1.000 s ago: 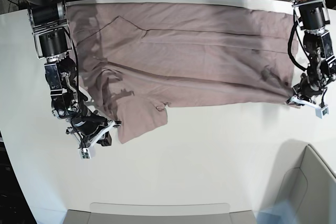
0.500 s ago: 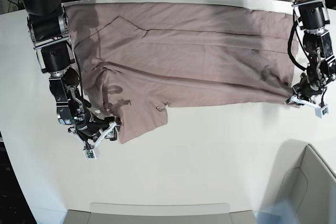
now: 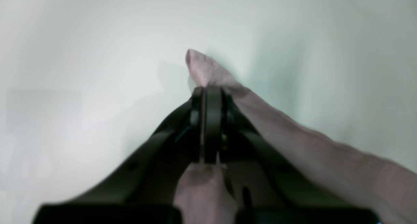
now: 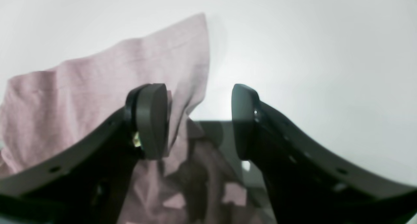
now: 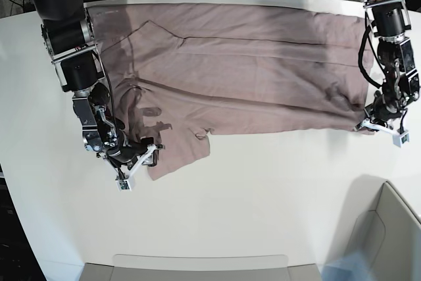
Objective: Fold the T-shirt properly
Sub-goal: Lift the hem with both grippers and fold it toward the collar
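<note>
white tabletop [image 5: 263, 202] carries the t-shirt [image 5: 237, 74], spread flat across its far half. at the base view's 8 o'clock the right gripper [image 5: 139, 156] stands with jaws spread, the sleeve's edge lying between them, not yet pinched. at 3 o'clock the left gripper [image 5: 373, 126] is clamped on the hem corner. the step looks like securing both corners; next, the right jaws must close on cloth.

T-shirt [image 5: 237, 64]: dusty-pink, wrinkled, spread flat across table's far half.
</note>
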Available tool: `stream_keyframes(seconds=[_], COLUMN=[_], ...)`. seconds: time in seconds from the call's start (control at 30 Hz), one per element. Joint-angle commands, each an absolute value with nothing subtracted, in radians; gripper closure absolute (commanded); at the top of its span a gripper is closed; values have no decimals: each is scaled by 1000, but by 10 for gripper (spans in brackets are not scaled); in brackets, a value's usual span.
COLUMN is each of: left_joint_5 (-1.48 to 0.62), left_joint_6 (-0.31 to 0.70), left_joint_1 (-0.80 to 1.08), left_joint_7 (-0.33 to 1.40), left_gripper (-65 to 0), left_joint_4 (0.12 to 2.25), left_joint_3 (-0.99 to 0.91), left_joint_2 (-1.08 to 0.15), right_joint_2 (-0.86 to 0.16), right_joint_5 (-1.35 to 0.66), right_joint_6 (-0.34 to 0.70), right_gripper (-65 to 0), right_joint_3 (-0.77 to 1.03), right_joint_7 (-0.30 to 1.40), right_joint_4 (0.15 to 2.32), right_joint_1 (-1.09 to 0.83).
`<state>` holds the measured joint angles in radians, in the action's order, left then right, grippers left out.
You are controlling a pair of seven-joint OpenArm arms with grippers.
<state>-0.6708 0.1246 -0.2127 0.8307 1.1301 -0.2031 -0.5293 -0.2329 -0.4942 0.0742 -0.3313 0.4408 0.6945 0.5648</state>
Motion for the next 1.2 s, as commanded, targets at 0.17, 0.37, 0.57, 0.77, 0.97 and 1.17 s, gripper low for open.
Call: stream_keyframes(seconds=[0.17,0.37,0.57,0.77,0.97,1.17], left_joint_5=[-679,-674,-677,-676,-676,-676], left_joint_6=[128,128,128,128,128,128], left_joint_1=[-232,-232,-213,-213,-216,-216], left_joint_7=[816,819,819,814,812,817], left_gripper=[0,0,0,0,0,0], left_joint_4=[1145,1145,1145,1147,1147,1147], left_joint_3=[-208,-208,-208,-208,-213,-214], left_joint_2=[-547,-530,-530,-530,-535,-536], right_joint_2=[-191,-185,-191,-239,-265,-292], right_joint_5=[-493,-493,-493,-495,-495,-495], right_joint_6=[128,170,170,160,113,113], right_gripper=[-316,-209,0,0,0,0], right_joint_3=[-349,-418,-414,-412,-297,-254], right_joint_7=[452,453,443,341,338,401], right_joint_4=[700,702,704,780,881,986], right_joint_1=[587,587,593,593,588,562])
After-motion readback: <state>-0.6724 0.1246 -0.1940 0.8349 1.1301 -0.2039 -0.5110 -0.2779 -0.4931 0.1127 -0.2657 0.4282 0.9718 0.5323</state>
